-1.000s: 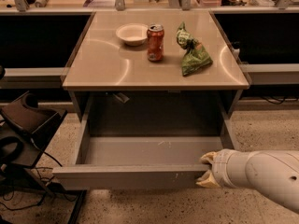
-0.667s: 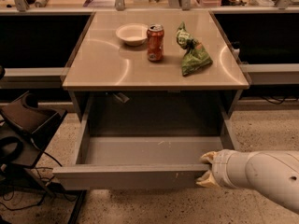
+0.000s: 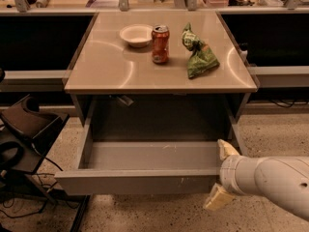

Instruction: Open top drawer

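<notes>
The wide grey handle-less top drawer (image 3: 140, 181) stood pulled far out beneath the tan surface (image 3: 111, 74), its long front running left from the pale 2-finger tool (image 3: 220, 174), whose spread fingers straddled its right end.

A tan bench (image 3: 106, 71) carries an orange soda can (image 3: 160, 44), a white bowl (image 3: 136, 35) just left of it, a green bag (image 3: 199, 57) right; the gripper (image 3: 223, 174) sits below, at the drawer's front.

My arm (image 3: 270, 180) is a smooth, rounded white shell with a ribbed collar at the wrist; my claw (image 3: 220, 174) at the lower right has pale tan, wedge-shaped fingers (image 3: 218, 197).
</notes>
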Motion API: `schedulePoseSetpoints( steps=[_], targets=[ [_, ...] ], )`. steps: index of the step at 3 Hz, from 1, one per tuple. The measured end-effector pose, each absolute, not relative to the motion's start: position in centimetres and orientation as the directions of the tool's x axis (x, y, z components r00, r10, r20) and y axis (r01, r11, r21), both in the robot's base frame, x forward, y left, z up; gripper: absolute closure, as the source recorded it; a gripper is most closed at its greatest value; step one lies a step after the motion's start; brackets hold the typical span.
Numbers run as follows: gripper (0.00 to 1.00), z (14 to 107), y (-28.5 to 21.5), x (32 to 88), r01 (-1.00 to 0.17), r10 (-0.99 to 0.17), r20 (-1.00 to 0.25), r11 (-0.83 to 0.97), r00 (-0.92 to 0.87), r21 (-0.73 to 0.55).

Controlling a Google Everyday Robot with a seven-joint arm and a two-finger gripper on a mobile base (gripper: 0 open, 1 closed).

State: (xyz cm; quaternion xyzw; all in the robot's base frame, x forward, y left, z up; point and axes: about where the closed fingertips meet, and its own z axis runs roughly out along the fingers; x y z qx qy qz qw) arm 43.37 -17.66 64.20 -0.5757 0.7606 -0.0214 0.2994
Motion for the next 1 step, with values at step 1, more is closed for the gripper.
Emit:
schedulePoseSetpoints(
  steps=[1],
  targets=[
    [0.00,64.20,-17.66,43.37,-0.863,-0.889,-0.431,0.336,-0.158,-0.377]
  ],
)
